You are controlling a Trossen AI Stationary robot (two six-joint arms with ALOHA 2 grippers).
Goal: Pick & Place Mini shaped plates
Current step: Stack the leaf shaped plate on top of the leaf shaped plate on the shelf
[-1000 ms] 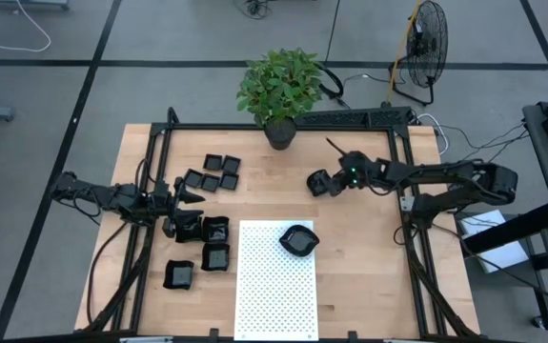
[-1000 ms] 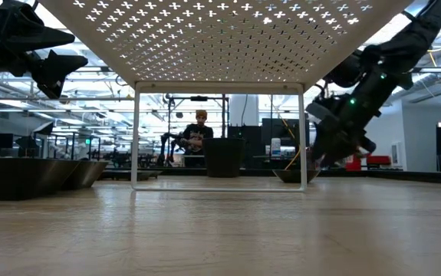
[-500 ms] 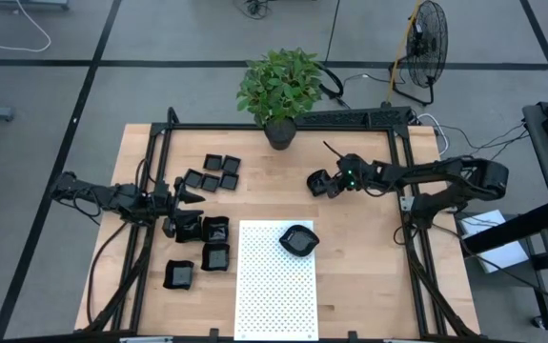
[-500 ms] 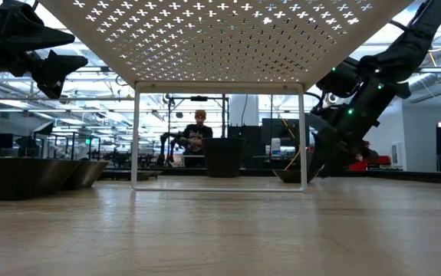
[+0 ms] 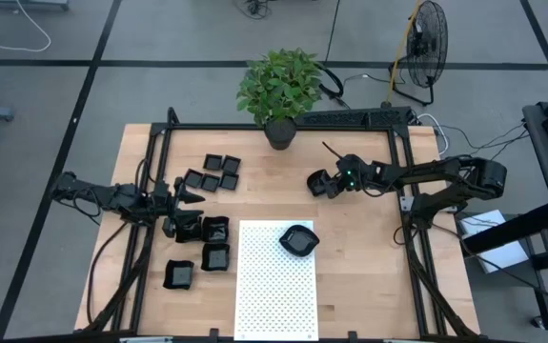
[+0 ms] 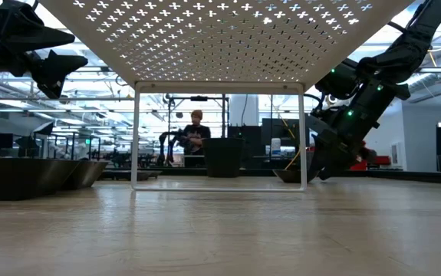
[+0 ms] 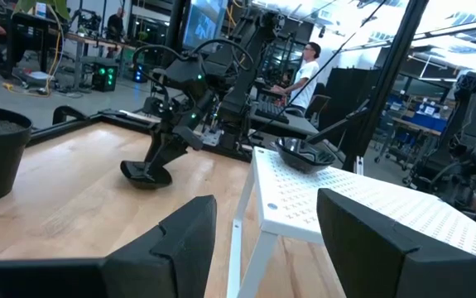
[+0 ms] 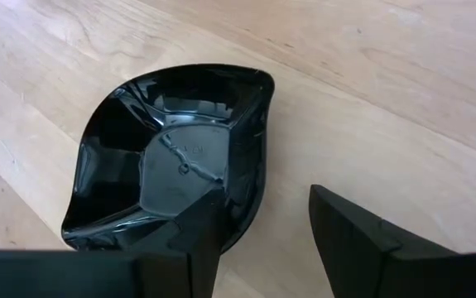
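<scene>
No readable branding anywhere; the embossed mark inside the leaf-shaped plate (image 8: 171, 157) was too faint to make out. The right gripper (image 8: 258, 219) sat low over the wood with its fingers apart, one finger inside the plate's rim, the other just outside. The left gripper (image 7: 262, 223) waited half open, nothing between its fingers, the other plates (image 5: 214, 171) mostly hidden from it.
</scene>
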